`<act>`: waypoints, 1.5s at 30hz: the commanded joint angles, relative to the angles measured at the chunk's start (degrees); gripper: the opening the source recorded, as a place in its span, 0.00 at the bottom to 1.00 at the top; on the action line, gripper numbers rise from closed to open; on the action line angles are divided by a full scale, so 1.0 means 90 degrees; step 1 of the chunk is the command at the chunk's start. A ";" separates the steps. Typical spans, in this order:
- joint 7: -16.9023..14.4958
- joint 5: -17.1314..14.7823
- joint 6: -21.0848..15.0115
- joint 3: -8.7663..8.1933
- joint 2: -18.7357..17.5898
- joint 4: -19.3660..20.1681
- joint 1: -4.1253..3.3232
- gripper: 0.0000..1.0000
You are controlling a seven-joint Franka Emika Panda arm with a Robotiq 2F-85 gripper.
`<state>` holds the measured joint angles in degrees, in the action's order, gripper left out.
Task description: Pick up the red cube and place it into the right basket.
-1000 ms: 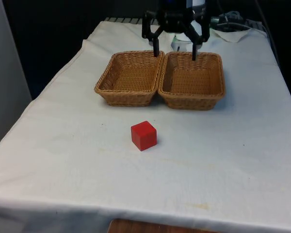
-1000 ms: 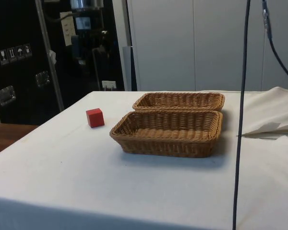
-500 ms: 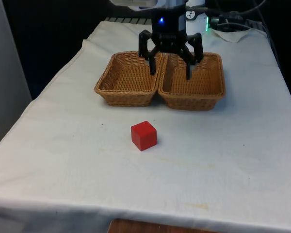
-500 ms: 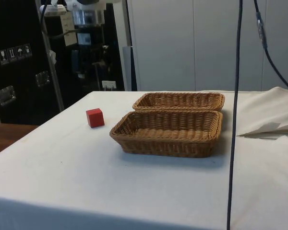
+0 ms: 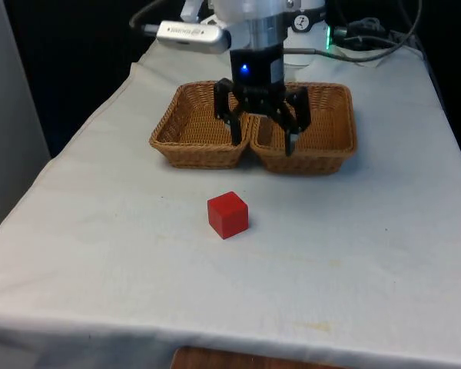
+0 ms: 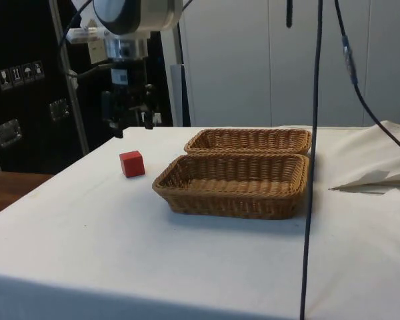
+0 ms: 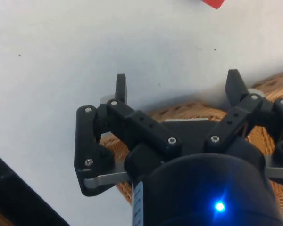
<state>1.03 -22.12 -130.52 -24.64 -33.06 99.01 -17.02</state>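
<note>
Red cube (image 5: 227, 214) unmoved; open hand (image 5: 263, 143) lower, nearer, above baskets' (image 5: 200, 127) front rims.

No text, label or number can be read anywhere.

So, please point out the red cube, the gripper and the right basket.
red cube (image 5: 228, 214): front view, its front face.
gripper (image 5: 263, 141): front view, midway between its open fingertips.
right basket (image 5: 303, 163): front view, its near wall.
</note>
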 commanded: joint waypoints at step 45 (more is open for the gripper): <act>0.0121 -0.1031 0.0376 -0.0465 -0.2082 -0.2209 0.0388 1.00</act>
<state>2.06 -31.34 -127.83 -28.99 -51.62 79.58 -13.87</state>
